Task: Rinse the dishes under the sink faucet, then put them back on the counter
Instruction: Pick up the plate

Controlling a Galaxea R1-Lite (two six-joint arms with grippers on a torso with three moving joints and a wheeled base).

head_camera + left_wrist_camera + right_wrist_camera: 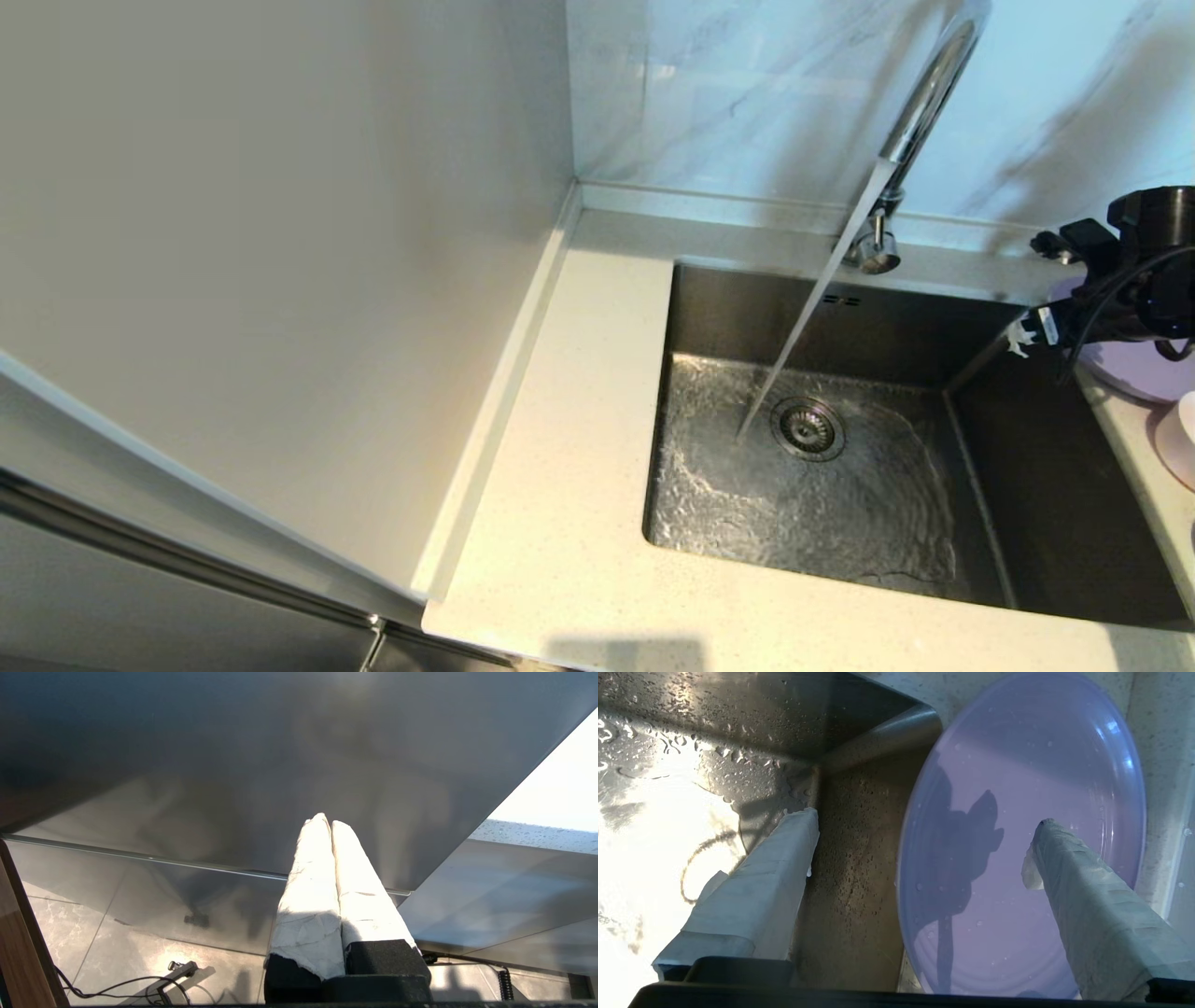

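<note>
Right gripper (920, 826) was poised over the lavender plate (1017, 788), jaws spread wide.
The plate lay on the bench (560, 523) beside the sink (1055, 485); water was streamed from the faucet (920, 112). Left gripper (329, 823) was parked, jaws pressed together.

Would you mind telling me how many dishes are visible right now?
2 for certain: the lavender plate on the counter at the sink's right rim, under the right arm, and a pale dish nearer, cut off by the frame. More may be hidden.
</note>
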